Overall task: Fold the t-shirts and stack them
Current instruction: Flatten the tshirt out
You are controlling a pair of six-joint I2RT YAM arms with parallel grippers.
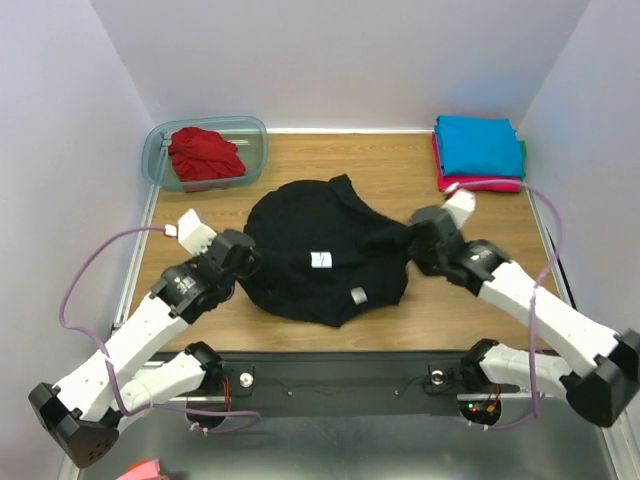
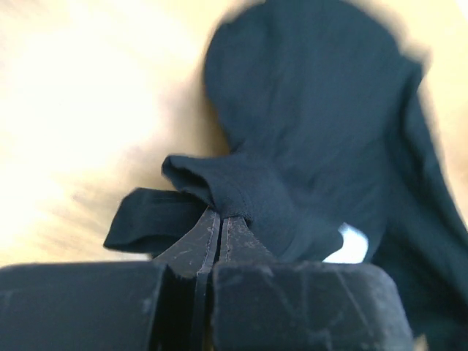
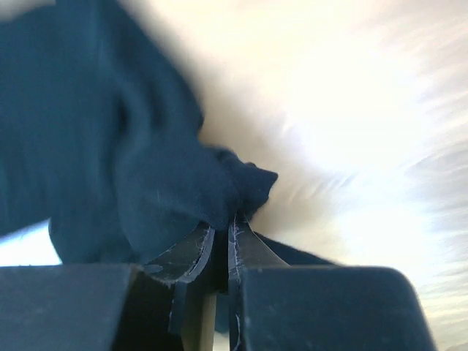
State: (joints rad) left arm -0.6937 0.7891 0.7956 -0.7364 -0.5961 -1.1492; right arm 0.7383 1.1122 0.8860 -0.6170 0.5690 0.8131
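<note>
A black t-shirt [image 1: 320, 250] lies crumpled in the middle of the wooden table. My left gripper [image 1: 243, 252] is at its left edge, shut on a fold of the black cloth [image 2: 234, 190]. At the shirt's right edge my right gripper [image 1: 415, 240] is shut on a bunched bit of black cloth [image 3: 234, 186]. A red t-shirt [image 1: 205, 153] sits crumpled in the plastic tub [image 1: 255, 135] at the back left. Folded turquoise blue [image 1: 478, 143] and magenta pink [image 1: 485, 184] t-shirts are stacked at the back right.
White walls close in the table on three sides. A black rail [image 1: 340, 378] with both arm bases runs along the near edge. Purple cables [image 1: 75, 290] loop beside each arm.
</note>
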